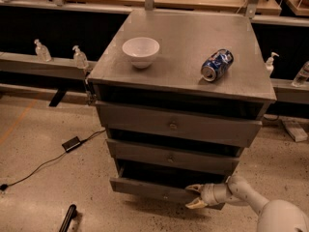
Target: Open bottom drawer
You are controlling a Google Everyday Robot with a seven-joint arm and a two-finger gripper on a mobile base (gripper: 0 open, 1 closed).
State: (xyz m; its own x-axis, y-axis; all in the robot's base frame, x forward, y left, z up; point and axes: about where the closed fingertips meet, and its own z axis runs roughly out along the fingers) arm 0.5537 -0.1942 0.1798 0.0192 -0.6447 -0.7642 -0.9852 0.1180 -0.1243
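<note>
The grey cabinet has three drawers. The bottom drawer point(149, 187) is the lowest and slimmest, with a small round knob point(165, 195). It stands pulled out a little, leaving a dark gap above its front. My gripper point(195, 196) reaches in from the lower right on a pale arm. It sits at the drawer front, right of the knob. Its fingers are spread open, one fingertip point(194, 188) high on the front and the other near its lower edge. I cannot tell whether they touch the front.
A white bowl point(140, 50) and a blue can point(217, 65) lying on its side rest on the cabinet top point(183, 37). A black box with a cable point(71, 143) lies on the floor to the left. A dark bar point(67, 218) lies at the lower left. Bottles stand on the ledge behind.
</note>
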